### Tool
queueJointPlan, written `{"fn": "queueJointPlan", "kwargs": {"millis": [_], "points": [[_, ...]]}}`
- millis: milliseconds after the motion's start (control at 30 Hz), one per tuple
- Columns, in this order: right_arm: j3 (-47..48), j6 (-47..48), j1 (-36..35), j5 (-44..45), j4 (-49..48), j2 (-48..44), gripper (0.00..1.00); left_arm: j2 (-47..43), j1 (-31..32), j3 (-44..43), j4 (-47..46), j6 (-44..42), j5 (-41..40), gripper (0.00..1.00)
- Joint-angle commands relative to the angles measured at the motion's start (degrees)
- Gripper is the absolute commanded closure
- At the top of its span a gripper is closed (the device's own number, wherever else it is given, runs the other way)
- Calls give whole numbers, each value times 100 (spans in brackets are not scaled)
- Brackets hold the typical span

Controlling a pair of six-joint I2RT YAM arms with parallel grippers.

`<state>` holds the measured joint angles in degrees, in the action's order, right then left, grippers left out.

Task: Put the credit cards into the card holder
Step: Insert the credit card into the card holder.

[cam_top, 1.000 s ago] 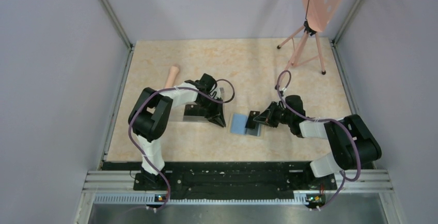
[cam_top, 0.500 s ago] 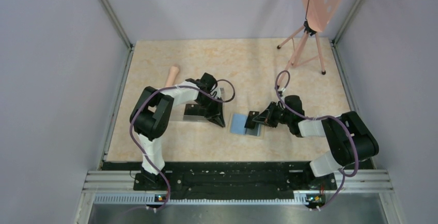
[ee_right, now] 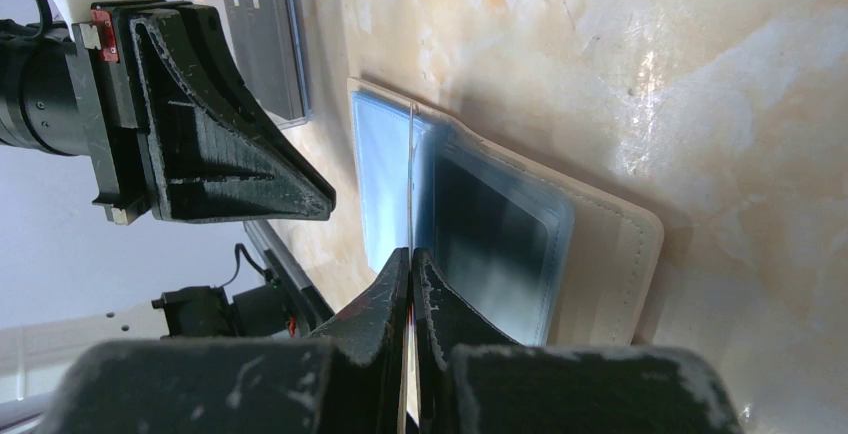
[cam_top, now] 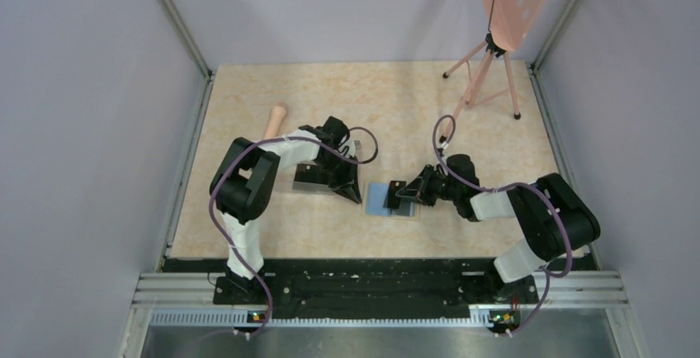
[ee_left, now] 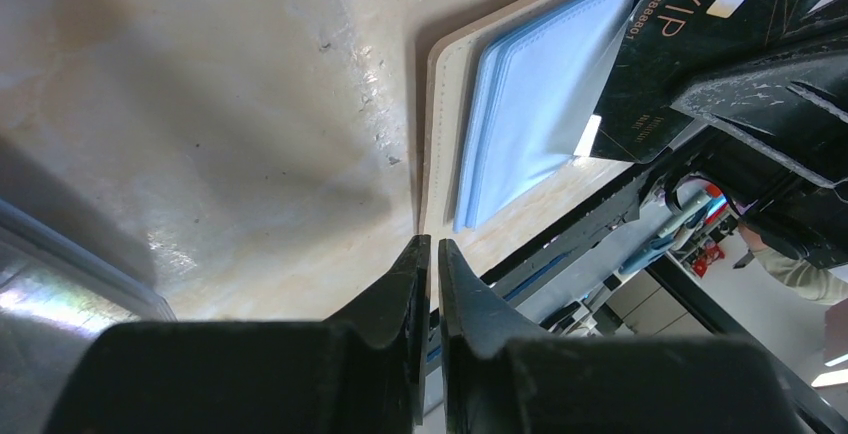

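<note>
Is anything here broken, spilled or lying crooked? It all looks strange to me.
Nothing stands out. The card holder lies open and flat, the right gripper pinches a black credit card on edge over it, and the clear box sits beside the left gripper. No damage or spill shows.

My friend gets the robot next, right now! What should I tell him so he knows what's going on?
Left end effector: shut, nothing seen in it, low over the table beside the clear box.
Right end effector: shut on a credit card, held over the open card holder, which lies flat, blue side up.
Done: one card is at the holder, not visibly tucked into a pocket.
Left: slide it in, then fetch the dark card in the clear box.
</note>
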<state>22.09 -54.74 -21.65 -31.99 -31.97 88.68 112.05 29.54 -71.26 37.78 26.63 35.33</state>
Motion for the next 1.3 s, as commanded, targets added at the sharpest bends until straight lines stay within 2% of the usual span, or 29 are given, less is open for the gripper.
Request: {"fn": "queueJointPlan", "kwargs": {"millis": [0, 400, 700, 933, 1033, 1267], "points": [[-23, -153, -50, 104, -241, 2, 100, 401, 7, 103, -58, -158, -237, 88], [94, -535, -50, -190, 391, 39, 100, 535, 57, -28, 82, -215, -397, 91], [321, -420, -59, -477, 797, 79, 100, 607, 121, -204, 309, -270, -674, 95], [525, -255, -74, -672, 983, 470, 100, 758, 178, -377, 461, -311, -754, 91], [536, -243, -71, -510, 1085, 295, 100, 691, 190, -445, 557, -329, -872, 90], [820, 65, -81, -413, 1620, 164, 100, 231, 189, -608, 694, -364, -1345, 78]]}}
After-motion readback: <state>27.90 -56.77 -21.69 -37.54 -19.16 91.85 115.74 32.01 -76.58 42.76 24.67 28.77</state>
